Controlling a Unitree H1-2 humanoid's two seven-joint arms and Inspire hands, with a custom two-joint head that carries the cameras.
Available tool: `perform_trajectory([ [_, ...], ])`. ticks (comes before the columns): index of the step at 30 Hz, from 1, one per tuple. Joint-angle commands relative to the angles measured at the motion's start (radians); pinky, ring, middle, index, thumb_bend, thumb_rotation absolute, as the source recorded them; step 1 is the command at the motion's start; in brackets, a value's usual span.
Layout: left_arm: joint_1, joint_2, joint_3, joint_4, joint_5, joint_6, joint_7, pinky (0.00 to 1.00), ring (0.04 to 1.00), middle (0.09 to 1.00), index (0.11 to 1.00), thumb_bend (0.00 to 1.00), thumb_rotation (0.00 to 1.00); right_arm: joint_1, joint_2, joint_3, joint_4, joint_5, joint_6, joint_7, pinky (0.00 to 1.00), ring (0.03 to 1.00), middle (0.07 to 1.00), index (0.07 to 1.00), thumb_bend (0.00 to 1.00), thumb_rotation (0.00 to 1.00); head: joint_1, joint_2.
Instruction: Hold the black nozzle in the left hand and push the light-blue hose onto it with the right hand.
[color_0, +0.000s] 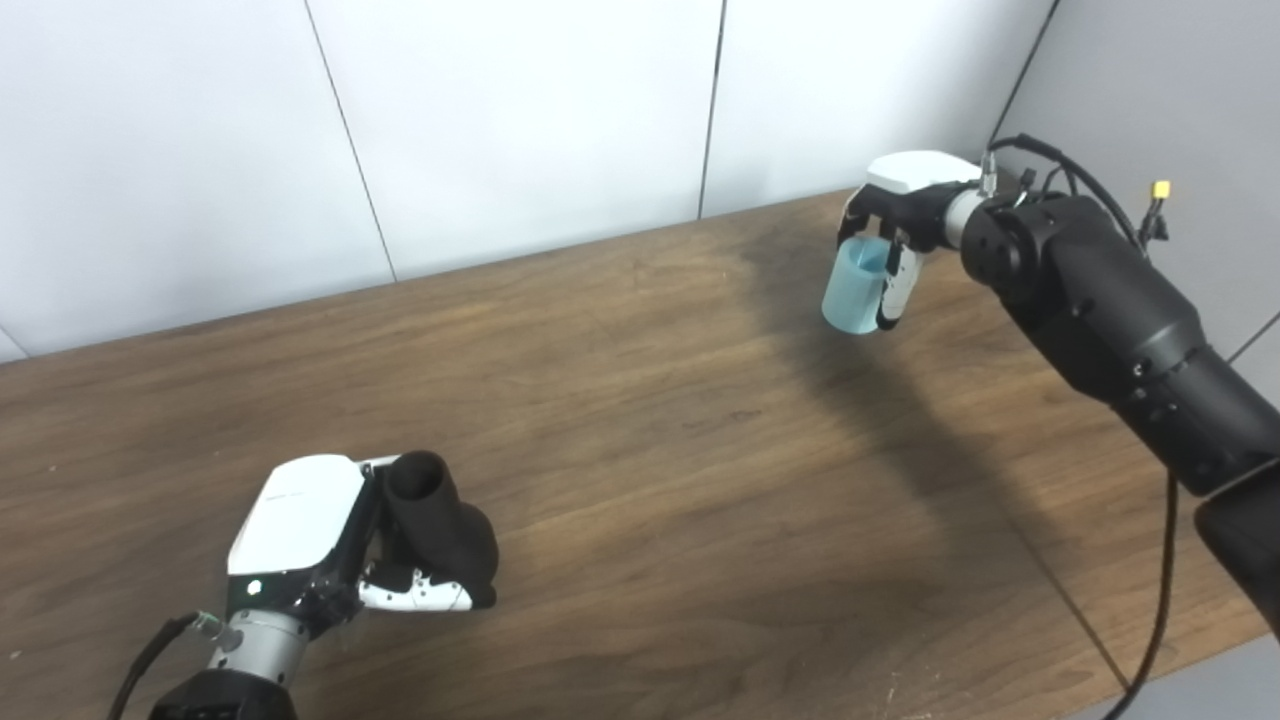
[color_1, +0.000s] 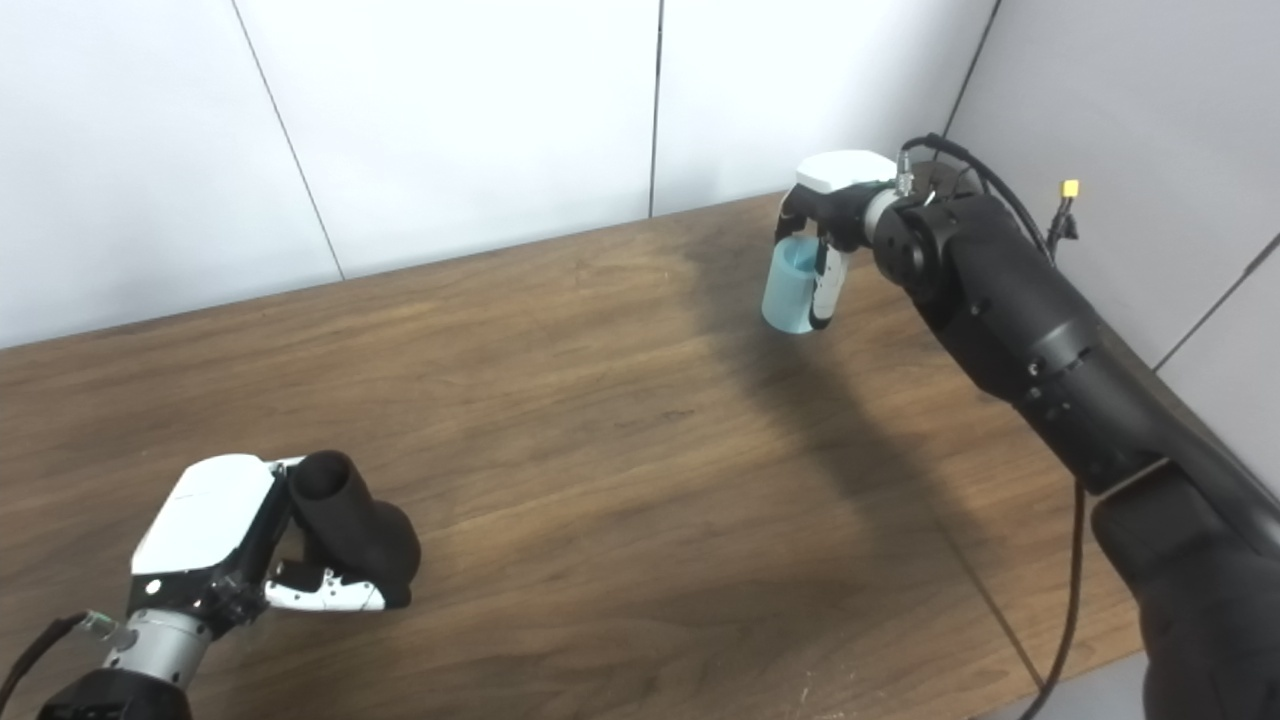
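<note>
Left hand (color_0: 330, 540): we grasp the black nozzle (color_0: 440, 530) low over the table's (color_0: 640, 420) near-left, open mouth tilted up.
Right hand (color_0: 900, 230): we clasp the light-blue hose (color_0: 855, 285) at the far right, hanging roughly upright.
Gap: well apart — nozzle lies down-left of the hose.

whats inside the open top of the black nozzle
The black nozzle, held in the left hand, shows only a dark opening at its top. Nothing sticks out of it. The bore is too dark to see into.
</note>
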Motion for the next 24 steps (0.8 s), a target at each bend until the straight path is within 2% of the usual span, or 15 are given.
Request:
perform_trajectory([
  [1, -0.009, 0.012, 0.001, -0.011, 0.006, -0.003, 0.0, 0.41, 0.495, 0.474, 0.485, 0.5, 0.0, -0.027, -0.026, -0.023, -0.011, -0.001, -0.012, -0.041, 0.68, 0.743, 0.794, 0.679, 0.91, 0.08, -0.001, 0.0],
  [7, -0.008, 0.008, -0.001, -0.017, 0.016, 0.007, -0.007, 0.42, 0.504, 0.482, 0.479, 0.5, 0.0, -0.015, -0.026, -0.023, -0.02, 0.0, -0.012, -0.062, 0.69, 0.695, 0.76, 0.683, 0.9, 0.07, -0.001, 0.003],
  [10, -0.008, 0.01, 0.0, -0.016, 0.012, 0.0, -0.002, 0.41, 0.503, 0.481, 0.48, 0.5, 0.0, 0.002, -0.019, -0.036, -0.019, 0.01, -0.029, -0.109, 0.72, 0.68, 0.752, 0.673, 0.91, 0.05, -0.001, 0.004],
  [11, -0.009, 0.011, 0.0, -0.015, 0.012, 0.0, -0.003, 0.41, 0.502, 0.479, 0.481, 0.5, 0.0, 0.01, -0.014, -0.046, -0.017, 0.019, -0.042, -0.138, 0.77, 0.657, 0.733, 0.664, 0.91, 0.03, -0.001, 0.004],
  [13, -0.009, 0.011, -0.001, -0.016, 0.014, 0.001, -0.004, 0.42, 0.504, 0.48, 0.48, 0.5, 0.0, 0.024, -0.011, -0.06, -0.011, 0.033, -0.088, -0.2, 0.65, 0.588, 0.71, 0.628, 0.89, 0.01, -0.001, 0.004],
  [14, -0.009, 0.011, -0.001, -0.017, 0.016, 0.001, -0.003, 0.42, 0.505, 0.48, 0.48, 0.5, 0.0, 0.031, -0.008, -0.069, -0.008, 0.045, -0.114, -0.23, 0.59, 0.499, 0.616, 0.578, 0.71, 0.0, -0.002, 0.005],
  [16, -0.009, 0.011, 0.0, -0.016, 0.016, -0.003, 0.002, 0.42, 0.505, 0.481, 0.479, 0.5, 0.0, 0.041, -0.002, -0.084, -0.002, 0.062, -0.146, -0.276, 0.48, 0.423, 0.519, 0.537, 0.56, 0.0, -0.004, 0.007],
  [17, -0.009, 0.012, 0.0, -0.016, 0.015, -0.004, 0.004, 0.42, 0.505, 0.481, 0.479, 0.5, 0.0, 0.043, 0.0, -0.089, 0.001, 0.065, -0.153, -0.289, 0.43, 0.415, 0.499, 0.528, 0.53, 0.0, -0.004, 0.007],
  [19, -0.01, 0.01, -0.001, -0.019, 0.019, 0.001, -0.001, 0.42, 0.504, 0.481, 0.479, 0.5, 0.0, 0.042, 0.0, -0.087, 0.005, 0.063, -0.154, -0.29, 0.4, 0.407, 0.483, 0.52, 0.51, 0.0, -0.004, 0.007],
  [22, -0.01, 0.008, -0.001, -0.02, 0.019, 0.004, -0.005, 0.42, 0.499, 0.476, 0.484, 0.5, 0.0, 0.039, -0.004, -0.074, 0.011, 0.044, -0.149, -0.279, 0.44, 0.427, 0.482, 0.505, 0.5, 0.0, -0.003, 0.007],
  [24, -0.009, 0.007, 0.001, -0.019, 0.017, 0.003, -0.001, 0.41, 0.5, 0.476, 0.483, 0.5, 0.0, 0.04, -0.009, -0.06, 0.019, 0.022, -0.161, -0.287, 0.52, 0.442, 0.476, 0.497, 0.52, 0.0, -0.002, 0.007],
])
